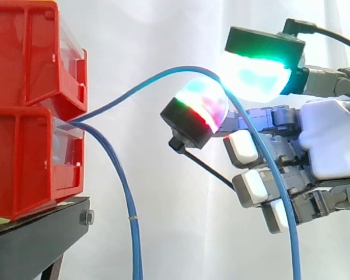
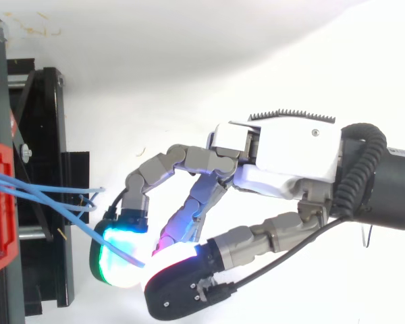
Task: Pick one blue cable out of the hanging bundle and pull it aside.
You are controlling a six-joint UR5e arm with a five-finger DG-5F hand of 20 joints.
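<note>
Blue cable [image 1: 163, 73] is pinched between two glowing pads [image 1: 201, 105] of the hand [image 1: 332, 140], apparently clamped rather than merely draped, so that it can be drawn aside. It is carried in an arc from the red bins [image 1: 23, 87] to the hand, well apart from the other cable [image 1: 126, 198], which hangs beside the stand [image 1: 35, 239].

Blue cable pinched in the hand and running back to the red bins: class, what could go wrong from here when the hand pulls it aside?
1. The blue cable is caught only between two pads of the hand, so it may slip free as it tightens.
2. Its far end runs in between the red bins, so a harder pull could strain it there or shift the bins.
</note>
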